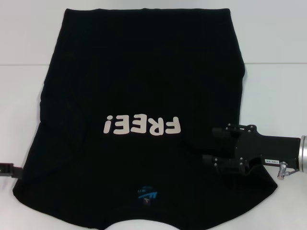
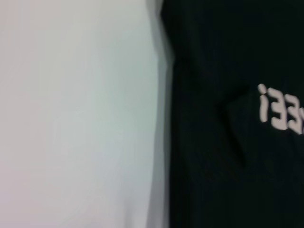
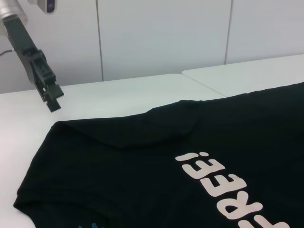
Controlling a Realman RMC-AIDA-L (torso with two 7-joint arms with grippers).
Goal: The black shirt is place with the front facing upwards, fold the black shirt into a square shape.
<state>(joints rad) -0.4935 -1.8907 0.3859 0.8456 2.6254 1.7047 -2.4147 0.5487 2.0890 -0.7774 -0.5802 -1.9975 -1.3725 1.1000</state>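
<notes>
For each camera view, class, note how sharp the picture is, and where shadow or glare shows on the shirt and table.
Head view: even light, black shirt mostly featureless, white table bright without hard glare. Left wrist view: blurred throughout, with a soft grey shadow band along the shirt's edge. Right wrist view: sharpest, with folds and the white lettering readable and the left end effector hanging above the table beyond the shirt.

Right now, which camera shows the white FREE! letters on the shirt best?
The head view: the whole FREE! print shows on the black shirt, upside down. The right wrist view cuts off its end, and the left wrist view catches only a few blurry letters at the edge.
</notes>
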